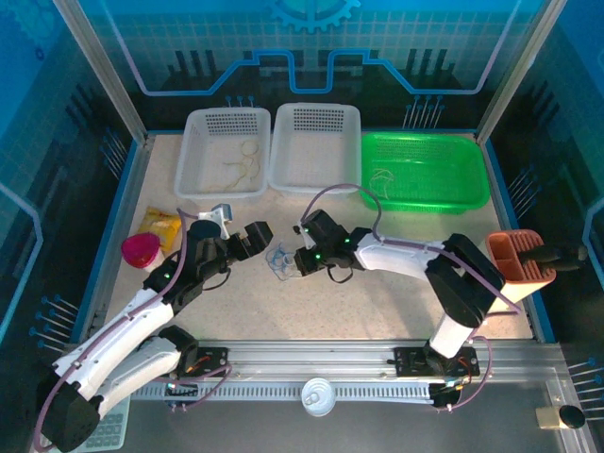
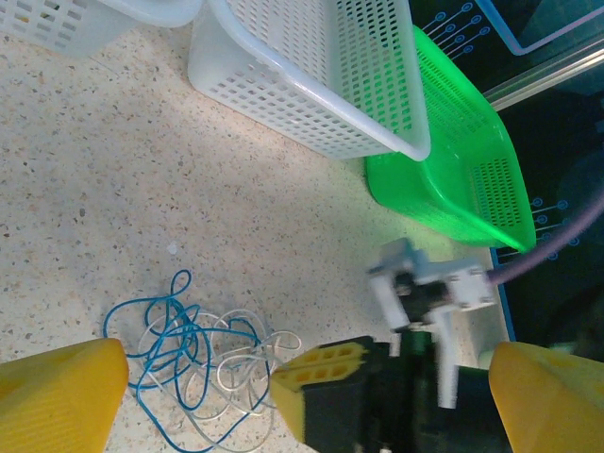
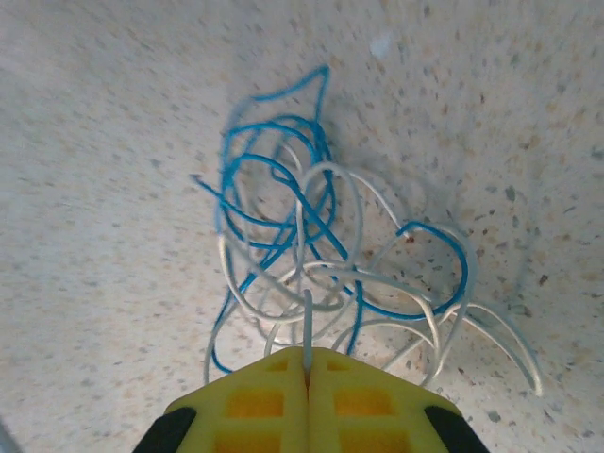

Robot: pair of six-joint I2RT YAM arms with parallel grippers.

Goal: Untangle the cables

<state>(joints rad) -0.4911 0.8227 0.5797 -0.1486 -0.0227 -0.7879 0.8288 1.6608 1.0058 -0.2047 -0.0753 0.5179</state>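
A tangle of thin blue and white cables (image 1: pixel 281 260) lies on the speckled table between the two grippers. My right gripper (image 3: pixel 307 363) is shut on a single white strand that rises from the tangle (image 3: pixel 321 245) into its closed yellow fingertips. It sits at the tangle's right side (image 1: pixel 300 260). My left gripper (image 1: pixel 260 236) hovers just left of the tangle, open wide, holding nothing. In the left wrist view the cables (image 2: pixel 189 349) lie low on the left, and the right gripper (image 2: pixel 316 363) touches their right edge.
Two white baskets (image 1: pixel 193 156) (image 1: pixel 351 142) and a green basket (image 1: pixel 472 179) line the back. The left one holds a yellowish cable (image 1: pixel 241 168), the green one a pale cable (image 1: pixel 381 176). A pink cup (image 1: pixel 140 250) and yellow packet (image 1: pixel 162 225) sit left, an orange holder (image 1: pixel 514 257) right.
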